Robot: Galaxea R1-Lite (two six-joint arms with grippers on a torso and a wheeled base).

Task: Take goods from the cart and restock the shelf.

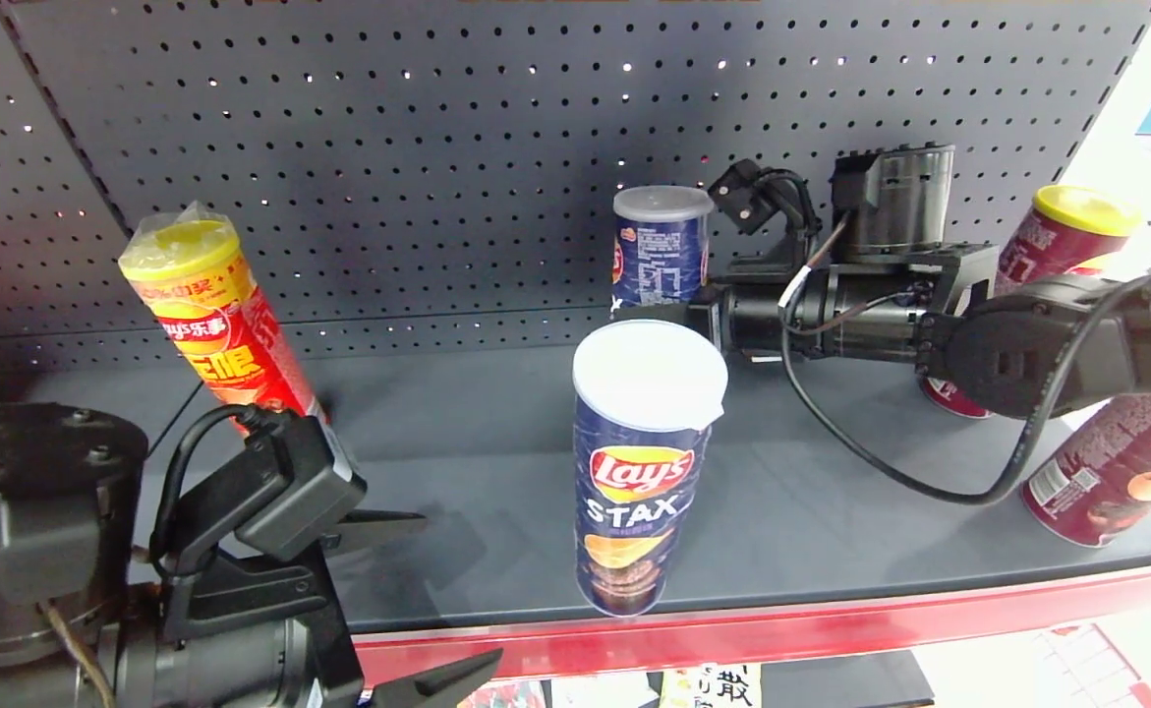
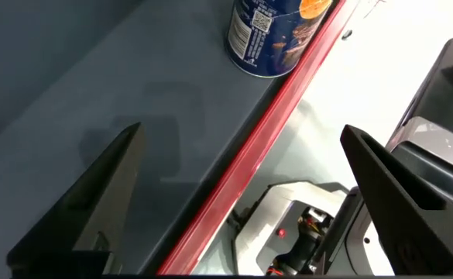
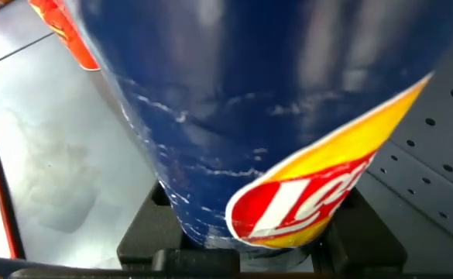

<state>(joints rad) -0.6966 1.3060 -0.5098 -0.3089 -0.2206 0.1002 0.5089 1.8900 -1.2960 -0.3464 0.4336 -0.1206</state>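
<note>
- Left gripper (image 1: 457, 590): spread wide, empty, low at the shelf's front edge. Risk: if you swing it right, a finger could clip the front can.
- Red can (image 1: 216, 315): stands upright on the shelf, its foot behind the left arm. Risk: a nudge from that arm would likely knock it over.
- Front can (image 1: 642, 472): blue, upright, its base just beside the red lip (image 1: 831, 615). Risk: it has little margin, so any push outward probably drops it off the shelf.
- Rear can (image 1: 661, 246): blue, upright at the back near the pegboard, directly behind the front can. Its base is hidden, so you cannot tell whether it is seated.
- Right gripper (image 1: 678, 311): clamped low on the rear can. Risk: letting go before the can is seated could topple it forward into the front can.
- Maroon cans (image 1: 1116, 472): two, upright, close around the right arm. Risk: drawing the arm back, or its trailing cable, could knock them over.
- Shelf (image 1: 831, 492): a flat grey deck, smooth by the look of it, with no rail at the front. Cans will likely slide on it.
- Room: bright floor beyond the shelf's right end, and more stock on the level below.
</note>
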